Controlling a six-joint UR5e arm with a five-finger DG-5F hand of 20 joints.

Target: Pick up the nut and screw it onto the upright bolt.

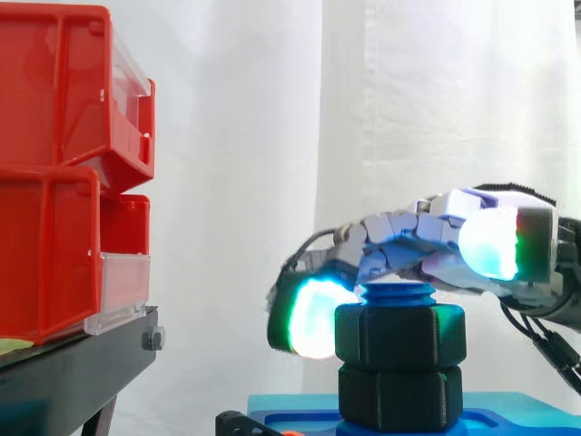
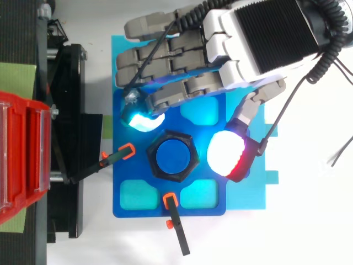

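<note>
A black hex nut (image 2: 172, 156) (image 1: 399, 336) sits threaded on the upright blue bolt (image 2: 172, 157) (image 1: 397, 294), whose top pokes out just above it. Under it is a second black hex piece (image 1: 399, 395) on the blue base plate (image 2: 126, 182). My hand (image 2: 248, 44) (image 1: 436, 236) reaches in from the right mostly higher than the nut. Its fingers stretch past the nut's far side, with a cyan-glowing fingertip (image 2: 142, 119) off one corner. The white-and-red glowing thumb pad (image 2: 227, 154) lies on the opposite side. A small gap shows between each pad and the nut. The hand is open.
Two orange-tipped black clamps (image 2: 127, 150) (image 2: 170, 200) hold the base plate, which has several teal recesses (image 2: 138, 194). Stacked red bins (image 1: 64, 173) stand on a black stand (image 1: 82, 363) to the left, close to the plate's edge. A white curtain hangs behind.
</note>
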